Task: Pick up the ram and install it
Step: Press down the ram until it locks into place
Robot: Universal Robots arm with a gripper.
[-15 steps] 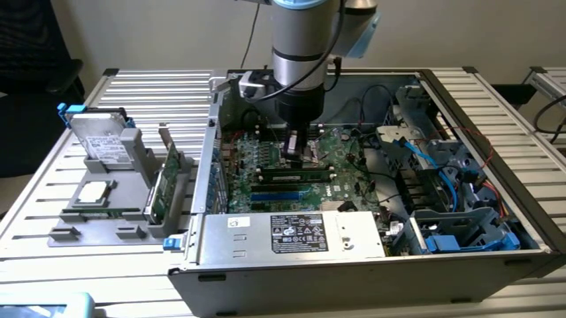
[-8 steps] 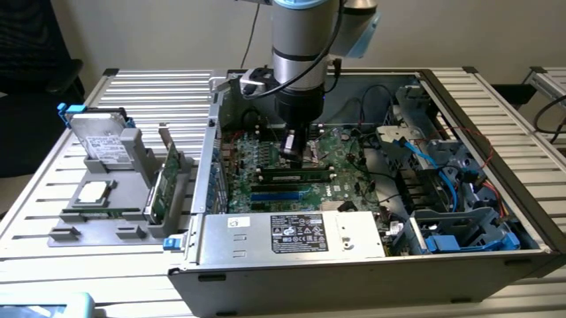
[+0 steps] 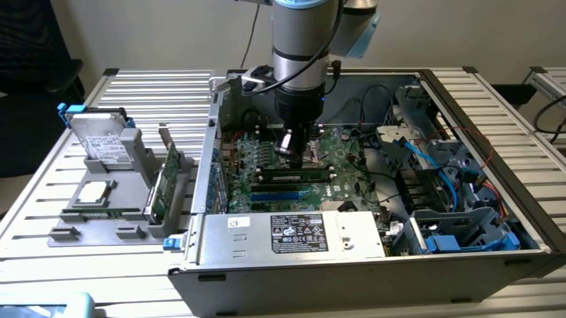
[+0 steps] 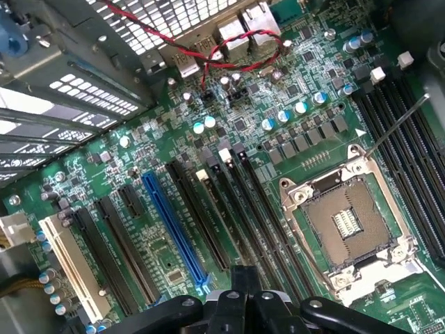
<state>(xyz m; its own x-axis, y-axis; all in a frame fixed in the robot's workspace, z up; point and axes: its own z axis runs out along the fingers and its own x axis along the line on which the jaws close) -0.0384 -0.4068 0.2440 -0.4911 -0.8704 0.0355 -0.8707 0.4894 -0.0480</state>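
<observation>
A long, narrow ram stick, green with dark chips, stands in a black slot on the motherboard inside the open computer case. My gripper hangs just above and behind it, pointing down at the board. In the wrist view the gripper is shut, its black fingertips pressed together with nothing between them. They hover over the row of long dark slots beside the empty processor socket. I cannot pick the ram out among the slots in that view.
A grey fixture on the exterior view's left holds a hard drive, a silver processor chip, a tall green expansion card and a thin green strip. The power supply, drive cages and cables crowd the case.
</observation>
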